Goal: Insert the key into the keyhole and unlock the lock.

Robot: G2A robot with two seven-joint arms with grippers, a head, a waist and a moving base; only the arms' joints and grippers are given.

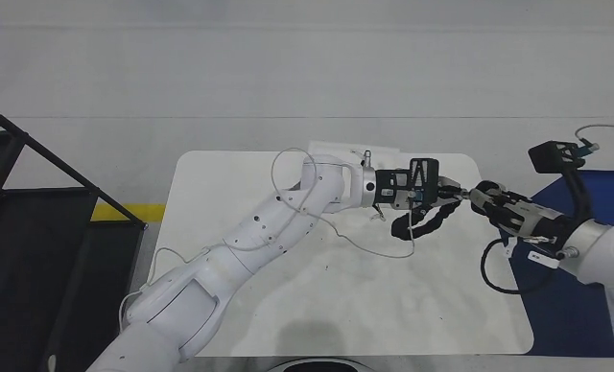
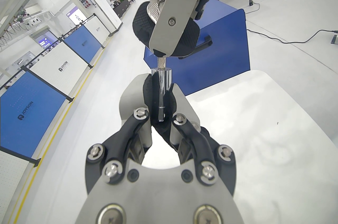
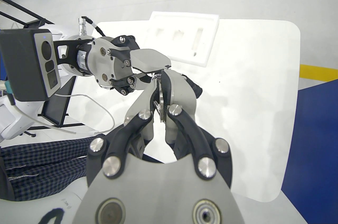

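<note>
1. White surface [image 1: 288, 295], foam tray [image 3: 184, 35] at its far edge.
2. My left claw [image 2: 158, 103] pinches the lock [image 2: 163, 79] in the air above the surface.
3. My right claw [image 3: 159, 89] pinches the key [image 2: 162, 62], blade meeting the lock's end; depth unclear.

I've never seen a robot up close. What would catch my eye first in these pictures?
Above the white table, the left gripper is shut on a shiny metal lock. It meets the right gripper tip to tip, and that one is shut on a key whose blade touches the lock's end. A white foam tray with cutouts lies at the table's far edge.
</note>
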